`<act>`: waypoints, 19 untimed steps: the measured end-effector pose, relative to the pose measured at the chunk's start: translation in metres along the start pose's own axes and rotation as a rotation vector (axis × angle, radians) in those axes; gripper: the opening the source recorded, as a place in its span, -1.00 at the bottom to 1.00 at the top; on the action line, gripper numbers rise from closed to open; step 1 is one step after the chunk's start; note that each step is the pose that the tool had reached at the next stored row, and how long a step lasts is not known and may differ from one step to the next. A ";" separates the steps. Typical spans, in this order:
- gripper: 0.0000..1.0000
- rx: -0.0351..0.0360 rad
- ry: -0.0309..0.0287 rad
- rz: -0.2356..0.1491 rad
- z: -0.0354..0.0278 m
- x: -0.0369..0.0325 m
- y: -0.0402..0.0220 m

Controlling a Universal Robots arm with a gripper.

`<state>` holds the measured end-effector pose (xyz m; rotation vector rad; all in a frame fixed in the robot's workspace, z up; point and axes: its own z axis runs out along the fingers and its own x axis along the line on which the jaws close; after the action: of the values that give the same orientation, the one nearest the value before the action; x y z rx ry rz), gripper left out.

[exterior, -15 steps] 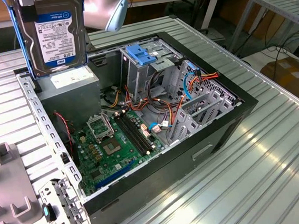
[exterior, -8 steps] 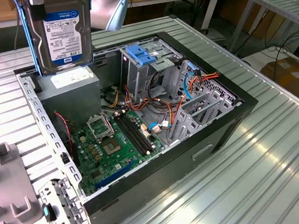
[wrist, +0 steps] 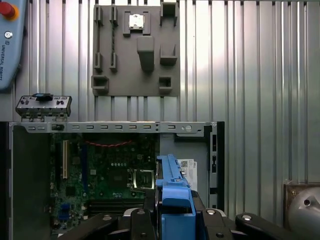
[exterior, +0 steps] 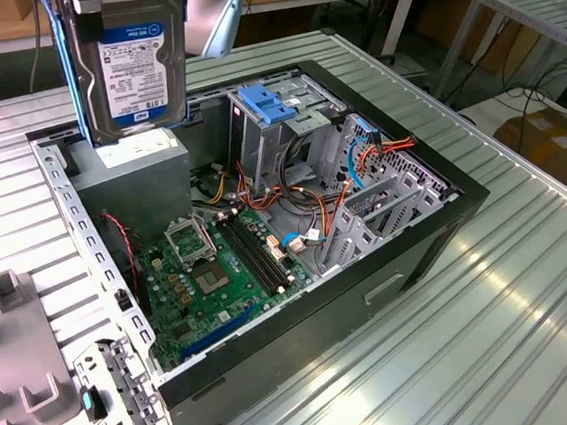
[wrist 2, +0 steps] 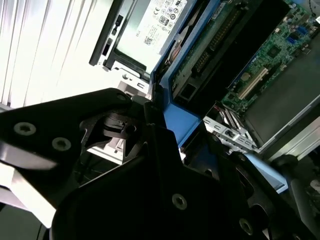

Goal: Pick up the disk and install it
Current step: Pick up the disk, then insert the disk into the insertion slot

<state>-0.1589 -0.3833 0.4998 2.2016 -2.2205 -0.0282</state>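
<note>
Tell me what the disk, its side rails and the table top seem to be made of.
Disk: apparently a silver metal casing with a dull sheen, under a printed white-and-blue paper-like label. Side rails: probably blue plastic, by the uniform matte colour and moulded shape. Table top: likely aluminium, pale grey, ribbed and reflective.

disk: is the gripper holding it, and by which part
Yes, the gripper holds the disk by its upper end, across the blue side rails, above the case.
</note>
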 end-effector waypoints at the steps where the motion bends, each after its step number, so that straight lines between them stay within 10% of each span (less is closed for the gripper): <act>1: -0.26 0.0000 -0.0001 0.000 0.0002 0.0008 -0.0005; 11: -0.26 0.0000 0.0000 0.000 0.0006 0.0023 -0.0258; 19: -0.26 0.0000 0.0000 0.000 0.0006 0.0023 -0.0267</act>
<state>-0.1322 -0.3858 0.4986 2.2016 -2.2206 -0.0282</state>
